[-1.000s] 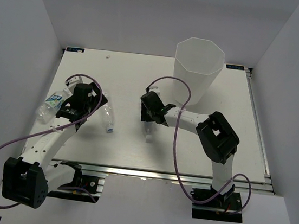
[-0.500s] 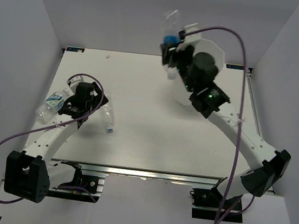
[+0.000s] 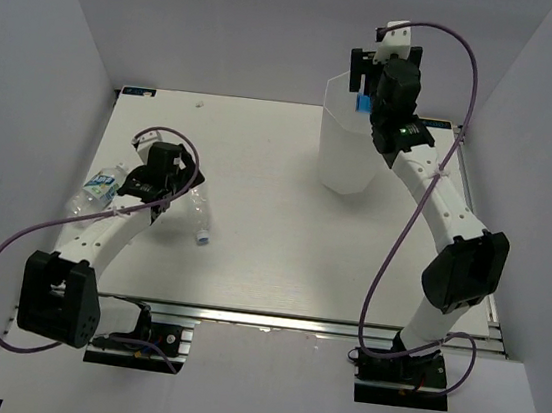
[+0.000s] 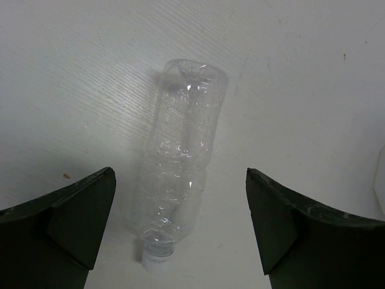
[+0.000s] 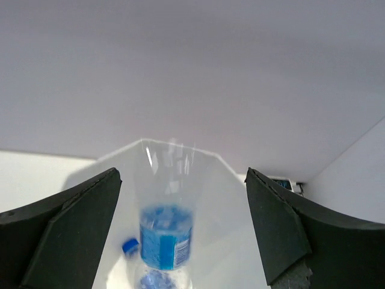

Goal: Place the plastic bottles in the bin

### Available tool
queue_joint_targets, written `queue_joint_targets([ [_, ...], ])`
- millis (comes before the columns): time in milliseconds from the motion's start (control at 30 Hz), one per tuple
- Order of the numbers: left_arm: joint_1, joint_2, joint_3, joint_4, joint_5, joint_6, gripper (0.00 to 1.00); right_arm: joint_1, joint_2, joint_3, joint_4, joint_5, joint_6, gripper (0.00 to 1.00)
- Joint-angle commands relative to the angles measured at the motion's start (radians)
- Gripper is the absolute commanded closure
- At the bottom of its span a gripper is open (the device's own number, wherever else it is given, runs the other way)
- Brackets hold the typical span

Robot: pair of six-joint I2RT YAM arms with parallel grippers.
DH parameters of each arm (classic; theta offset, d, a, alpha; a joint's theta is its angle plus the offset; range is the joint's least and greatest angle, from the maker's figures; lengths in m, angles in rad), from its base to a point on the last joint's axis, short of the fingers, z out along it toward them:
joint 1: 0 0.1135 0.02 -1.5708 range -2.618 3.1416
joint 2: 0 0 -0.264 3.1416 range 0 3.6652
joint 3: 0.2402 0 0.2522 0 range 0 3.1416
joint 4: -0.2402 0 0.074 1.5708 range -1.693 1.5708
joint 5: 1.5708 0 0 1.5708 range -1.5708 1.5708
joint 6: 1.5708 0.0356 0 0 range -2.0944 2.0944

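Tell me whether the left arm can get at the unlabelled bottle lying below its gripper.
Probably yes. The left gripper hangs open over the unlabelled bottle, which lies flat on the table between the fingers, with nothing in between.

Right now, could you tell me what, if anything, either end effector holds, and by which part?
Nothing: the left end effector is open over an unlabelled bottle; the right end effector is open, a blue-labelled bottle dropping into the white bin below its fingers.
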Motion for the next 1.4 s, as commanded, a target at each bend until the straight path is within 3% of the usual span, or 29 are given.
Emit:
queue_joint_targets([
  [0,-0.002,0.032,0.038,0.032,0.000,0.019,0.02,0.005,-0.064,0.004,-0.002,0.017,0.002,0.11],
  [100,-0.002,0.075,0.038,0.062,0.039,0.030,0.02,0.005,-0.099,0.002,-0.044,-0.021,0.017,0.11],
  [233,-0.002,0.139,0.038,0.095,0.061,0.040,0.02,0.005,-0.217,-0.036,-0.153,-0.224,0.023,0.11],
  [500,-0.004,0.323,0.067,0.155,0.121,0.073,0.02,0.006,-0.523,-0.441,-0.120,-0.647,0.146,0.11],
  [633,-0.008,0.375,0.089,0.152,0.133,0.071,0.16,0.008,-0.604,-0.609,-0.068,-0.816,0.225,0.11],
  [733,-0.018,0.351,0.091,0.164,0.153,0.068,0.34,0.012,-0.606,-0.685,-0.077,-0.954,0.227,0.11],
  [767,-0.022,0.337,0.091,0.167,0.162,0.074,0.43,0.019,-0.598,-0.685,-0.104,-0.972,0.228,0.11],
  [900,-0.053,0.239,0.088,0.232,0.199,0.065,0.57,0.086,-0.534,-0.696,-0.131,-1.014,0.270,0.11],
  [1033,-0.133,0.107,0.081,0.316,0.190,0.007,0.57,0.216,-0.436,-0.688,-0.040,-0.996,0.359,0.11],
  [1133,-0.198,0.034,0.069,0.401,0.147,-0.045,0.56,0.294,-0.340,-0.636,-0.020,-0.884,0.420,0.11],
  [1267,-0.265,-0.035,0.068,0.441,0.061,-0.084,0.56,0.310,-0.273,-0.609,0.046,-0.756,0.546,0.11],
  [1367,-0.304,-0.063,0.060,0.486,0.023,-0.097,0.56,0.319,-0.241,-0.612,0.113,-0.768,0.586,0.11],
])
